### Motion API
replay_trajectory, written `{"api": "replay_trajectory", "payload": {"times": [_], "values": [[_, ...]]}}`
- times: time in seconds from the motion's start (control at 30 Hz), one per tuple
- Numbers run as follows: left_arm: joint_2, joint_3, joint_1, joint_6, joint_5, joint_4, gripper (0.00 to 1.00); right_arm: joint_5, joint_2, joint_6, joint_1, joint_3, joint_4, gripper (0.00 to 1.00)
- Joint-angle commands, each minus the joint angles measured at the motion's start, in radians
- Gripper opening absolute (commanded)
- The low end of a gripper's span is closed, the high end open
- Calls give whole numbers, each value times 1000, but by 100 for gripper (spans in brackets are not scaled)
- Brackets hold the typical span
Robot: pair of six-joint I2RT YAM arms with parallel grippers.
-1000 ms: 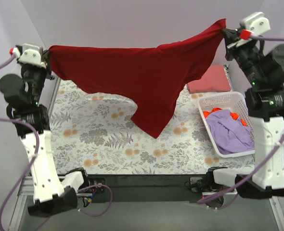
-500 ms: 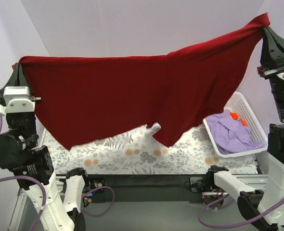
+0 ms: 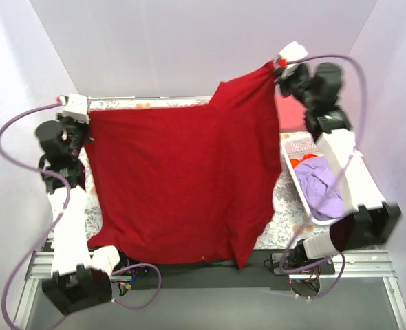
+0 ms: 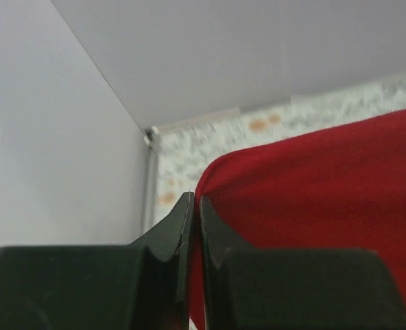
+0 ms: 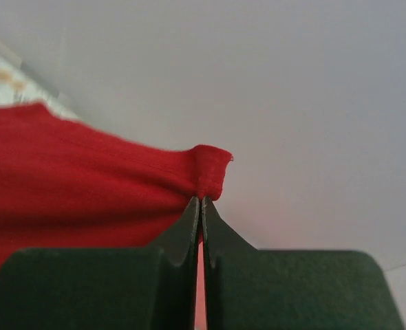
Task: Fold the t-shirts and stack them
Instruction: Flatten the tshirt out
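Pale walls are seen behind the surface (image 3: pixel 284 203), above which the crimson t-shirt (image 3: pixel 182 185) is held spread. One corner is pinched by the closed left hand (image 3: pixel 84 124), another by the closed right hand (image 3: pixel 277 67). A lavender t-shirt (image 3: pixel 323 191) is seen in the white basket (image 3: pixel 296 148).

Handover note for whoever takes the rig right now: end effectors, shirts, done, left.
Left end effector: shut on one upper corner of the crimson shirt.
Right end effector: shut on the other upper corner, held higher.
The crimson shirt hangs spread between them, over the floral cloth.
In the white basket: lavender shirt and orange shirt, unfolded. The pinkish-red shirt shows partly beyond the basket; its state is unclear.
Done: crimson shirt picked up and spread.
Left: lay it flat, fold it, then fold the basket shirts and stack.
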Motion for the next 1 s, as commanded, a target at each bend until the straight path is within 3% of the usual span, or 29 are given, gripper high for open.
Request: {"api": "replay_trajectory", "payload": {"times": [0.0, 0.13, 0.27, 0.47, 0.6, 0.97], "values": [[88, -120, 7, 12, 11, 31, 0, 12, 83, -64, 43, -55, 112, 1], [214, -172, 6, -1, 12, 225, 0, 37, 221, -61, 65, 37, 122, 1], [417, 13, 6, -80, -22, 232, 0, 94, 311, -53, 65, 177, 120, 1], [456, 268, 6, -167, 20, 206, 0, 138, 258, -44, 65, 282, 122, 1], [348, 282, 6, -181, 24, 197, 0, 154, 145, -29, 66, 289, 132, 1], [-203, 226, 7, -177, -57, 198, 0, 172, -366, -16, 66, 120, 134, 1]]}}
